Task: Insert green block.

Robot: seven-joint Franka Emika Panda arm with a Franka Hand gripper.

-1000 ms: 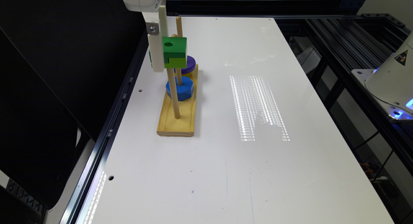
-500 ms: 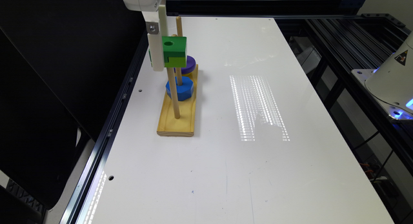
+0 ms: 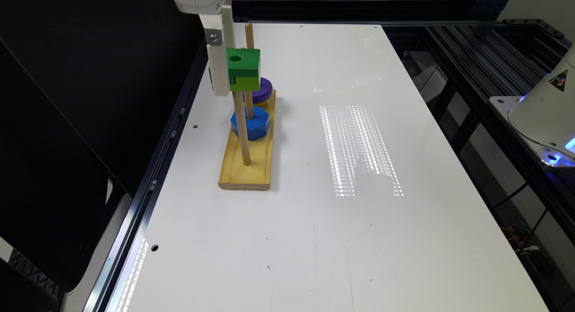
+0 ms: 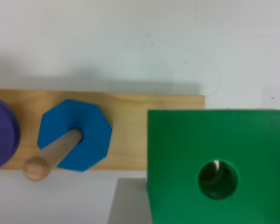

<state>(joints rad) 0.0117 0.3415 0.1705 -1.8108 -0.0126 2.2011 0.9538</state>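
We see the gripper [image 3: 224,76] clamped on the green block [image 3: 243,69] — held high above the wooden base [image 3: 246,168], at the top of the near peg [image 3: 241,127], its hole [image 4: 218,179] just over the peg's tip.

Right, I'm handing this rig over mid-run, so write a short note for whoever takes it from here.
Gripper: holding the square green wooden block, raised over the wooden peg base; the fingers' state can't be read from either view.
Block: at the top of the near wooden peg, whose tip shows through the hole in the wrist view; not yet down at the base.
Done: blue octagonal block and purple round ring already sit on their pegs.
Left: probably lower the green block to the base and release.
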